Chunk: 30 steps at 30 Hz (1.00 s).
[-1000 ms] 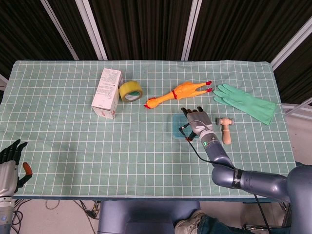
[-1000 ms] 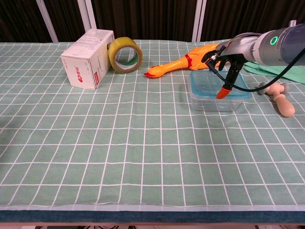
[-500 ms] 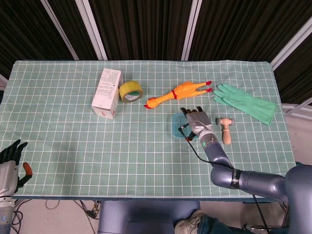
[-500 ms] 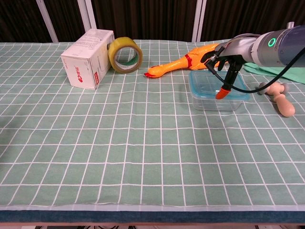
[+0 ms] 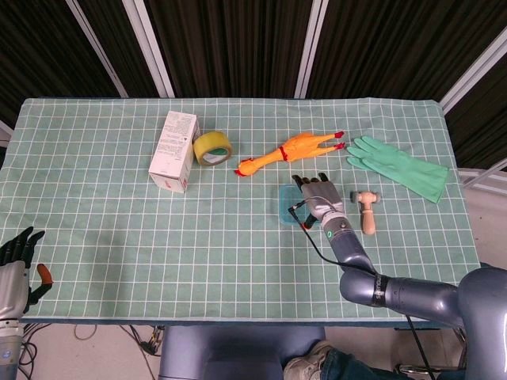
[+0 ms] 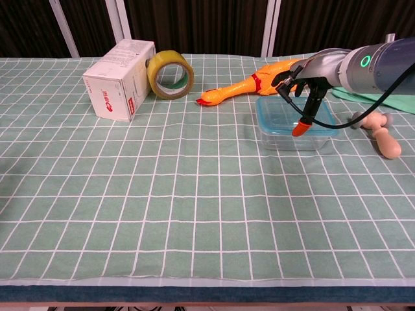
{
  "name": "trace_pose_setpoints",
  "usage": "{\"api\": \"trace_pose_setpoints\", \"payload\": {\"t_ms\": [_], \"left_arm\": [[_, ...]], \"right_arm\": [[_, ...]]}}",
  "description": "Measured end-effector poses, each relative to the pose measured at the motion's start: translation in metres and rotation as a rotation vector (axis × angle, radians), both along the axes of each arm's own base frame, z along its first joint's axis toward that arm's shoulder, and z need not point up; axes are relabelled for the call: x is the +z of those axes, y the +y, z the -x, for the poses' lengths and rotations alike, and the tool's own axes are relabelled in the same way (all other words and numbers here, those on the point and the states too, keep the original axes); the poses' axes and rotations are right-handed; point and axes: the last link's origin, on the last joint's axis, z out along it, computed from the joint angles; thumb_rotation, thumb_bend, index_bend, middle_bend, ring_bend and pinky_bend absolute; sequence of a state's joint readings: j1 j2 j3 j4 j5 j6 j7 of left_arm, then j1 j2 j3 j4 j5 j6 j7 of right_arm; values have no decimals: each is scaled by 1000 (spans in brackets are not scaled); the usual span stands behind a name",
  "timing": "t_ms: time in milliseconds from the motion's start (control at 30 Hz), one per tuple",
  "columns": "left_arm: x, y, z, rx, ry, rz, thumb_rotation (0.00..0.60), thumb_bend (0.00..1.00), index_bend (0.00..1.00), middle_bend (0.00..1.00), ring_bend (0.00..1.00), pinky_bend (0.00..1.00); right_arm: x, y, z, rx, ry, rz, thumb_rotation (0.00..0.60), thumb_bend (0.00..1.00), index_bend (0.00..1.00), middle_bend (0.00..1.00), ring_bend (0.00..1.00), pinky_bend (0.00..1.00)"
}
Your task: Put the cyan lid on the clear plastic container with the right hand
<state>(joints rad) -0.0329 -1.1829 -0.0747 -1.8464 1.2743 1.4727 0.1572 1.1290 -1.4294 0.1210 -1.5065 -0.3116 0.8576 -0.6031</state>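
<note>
The left hand hangs off the surface's near left corner, fingers apart, holding nothing. Right of centre, the cyan lid sits on the clear plastic container; the right hand rests over it, fingers spread, thumb pointing down at the lid.

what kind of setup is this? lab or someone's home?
Likely a lab teleoperation bench: a table under a green grid-patterned cloth, black curtain panels behind, and unrelated props laid out, such as an orange rubber chicken toy and yellow tape roll.
</note>
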Motion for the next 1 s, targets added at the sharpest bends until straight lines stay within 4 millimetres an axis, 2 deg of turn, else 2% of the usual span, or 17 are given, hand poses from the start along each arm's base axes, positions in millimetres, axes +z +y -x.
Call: {"api": "trace_pose_setpoints", "payload": {"t_ms": [467,600,700,867,1000], "left_arm": [[0,0,0,0,1,1,600,741,124,0,0,0],[0,0,0,1,0,0,600,741,124,0,0,0],[0,0,0,1,-1,0,600,741,124,0,0,0],[0,0,0,1,0,0,600,741,124,0,0,0],[0,0,0,1,-1,0,600,741,124,0,0,0]], "right_arm": [[-2,0,1,-3,17,0,600,278,0,526,169,0],[-3,0,1,-6,19,-2,600,278,0,420,129,0],[-2,0,1,-7,21,-1,600,278,0,303,79,0],[-1,-1,2,-15,23,3,600,278,0,207,40,0],[-1,0,3,-22,27,-1,600,279,0,171,28,0]]}}
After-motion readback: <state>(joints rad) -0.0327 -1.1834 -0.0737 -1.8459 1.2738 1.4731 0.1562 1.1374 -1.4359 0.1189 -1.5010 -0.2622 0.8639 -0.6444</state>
